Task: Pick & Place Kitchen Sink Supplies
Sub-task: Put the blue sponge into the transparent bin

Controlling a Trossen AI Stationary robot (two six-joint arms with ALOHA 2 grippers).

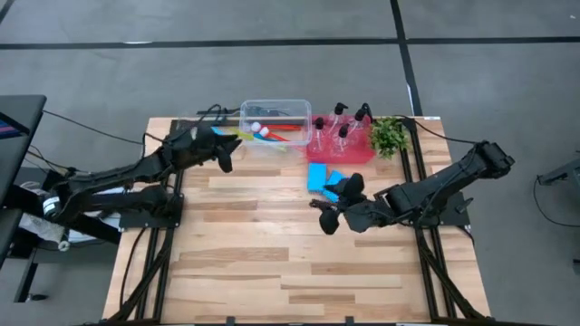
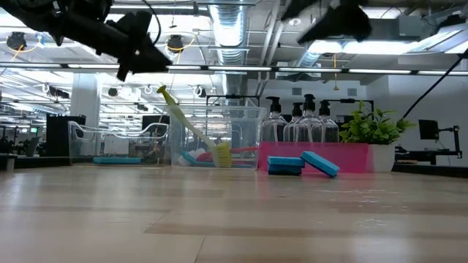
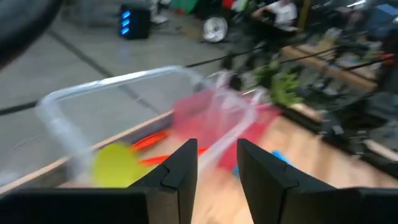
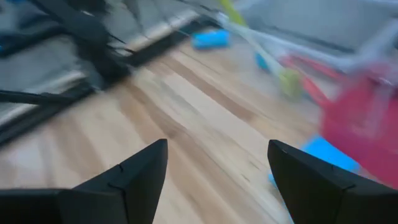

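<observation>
The left hand (image 1: 224,156) is hovering up in the air just beside the clear tub (image 1: 275,126), fingers (image 3: 180,171) sitting a little apart with nothing in them. The yellow-green brush (image 2: 191,134) is leaning in that tub, below and beyond the hand. The right hand (image 1: 328,217) is hanging wide open and empty over the surface (image 1: 272,263), with the blue sponges (image 1: 323,178) lying near it.

The table (image 1: 272,263) is pale wood planks with a smooth, faintly glossy finish. The tub (image 1: 299,109) is clear glossy plastic; the red tray (image 1: 358,156) is translucent plastic. The bottles (image 2: 292,130) look clear and shiny with matt black pump tops. The blue sponges (image 2: 319,163) look matt and soft.
</observation>
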